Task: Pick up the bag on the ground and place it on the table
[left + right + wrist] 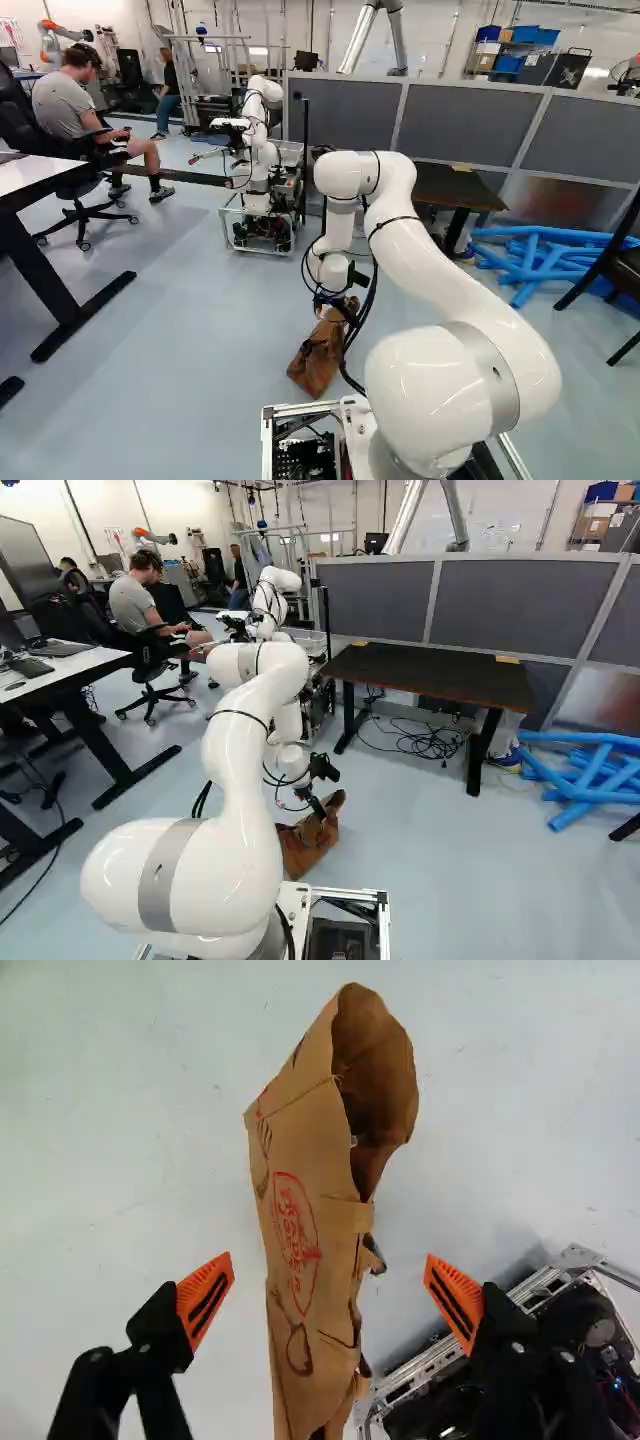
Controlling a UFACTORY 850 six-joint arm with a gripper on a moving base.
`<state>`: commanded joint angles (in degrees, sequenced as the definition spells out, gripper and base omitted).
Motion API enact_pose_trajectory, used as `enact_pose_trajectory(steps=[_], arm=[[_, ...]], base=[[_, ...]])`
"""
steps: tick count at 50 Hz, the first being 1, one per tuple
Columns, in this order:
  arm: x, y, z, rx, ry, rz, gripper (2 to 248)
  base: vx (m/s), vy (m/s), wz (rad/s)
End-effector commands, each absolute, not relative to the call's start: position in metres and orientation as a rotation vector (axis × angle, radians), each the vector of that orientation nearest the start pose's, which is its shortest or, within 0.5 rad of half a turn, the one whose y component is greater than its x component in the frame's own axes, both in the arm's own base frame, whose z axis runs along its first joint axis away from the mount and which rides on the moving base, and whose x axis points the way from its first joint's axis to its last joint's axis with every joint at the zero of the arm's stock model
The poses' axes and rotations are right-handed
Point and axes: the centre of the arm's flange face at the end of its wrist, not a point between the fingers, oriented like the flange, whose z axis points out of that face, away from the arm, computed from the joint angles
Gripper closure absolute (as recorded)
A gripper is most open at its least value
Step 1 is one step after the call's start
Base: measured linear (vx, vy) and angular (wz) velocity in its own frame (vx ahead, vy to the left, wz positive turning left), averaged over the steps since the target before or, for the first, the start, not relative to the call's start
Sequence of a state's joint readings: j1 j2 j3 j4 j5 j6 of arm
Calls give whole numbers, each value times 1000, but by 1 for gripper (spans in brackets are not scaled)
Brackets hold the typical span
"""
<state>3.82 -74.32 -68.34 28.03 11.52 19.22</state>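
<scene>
A brown bag with red print and a gaping mouth (300, 1200) is seen on the pale blue-grey floor (180, 350), just ahead of the base. With twelve o'clock taken as straight ahead of the gripper, the mouth is pointed to about twelve. Over the bag, the black two-fingered gripper (336, 310) is held with its fingers spread wide. In the wrist view the bag is seen between the orange pads (205, 1300) of the gripper (330, 1300), touched by neither, so nothing is gripped. Beside one finger, part of a silver metal frame (430, 1370) is shown.

From the bag, with twelve o'clock now straight ahead of the base, a dark-topped table with black legs (430, 675) is placed at about one, with loose black cables (425, 742) on the floor beneath it. Behind it, grey partition panels (520, 605) are ranged. At about two, blue tubes (590, 775) are heaped. Near twelve, another white robot arm on a wheeled frame (262, 165) is parked; at ten, a white-topped table (45, 175) is seen.
</scene>
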Motion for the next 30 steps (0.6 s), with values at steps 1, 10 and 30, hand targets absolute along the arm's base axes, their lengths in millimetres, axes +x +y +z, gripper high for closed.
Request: enact_pose_trajectory(steps=[1,10,30], arm=[[486,24,-61,-2967,1173,-170,3],[487,24,-74,-2970,1174,-163,3],[489,24,-105,-2974,1175,-151,3]], base=[[0,0,0],[0,0,0],[0,0,0]])
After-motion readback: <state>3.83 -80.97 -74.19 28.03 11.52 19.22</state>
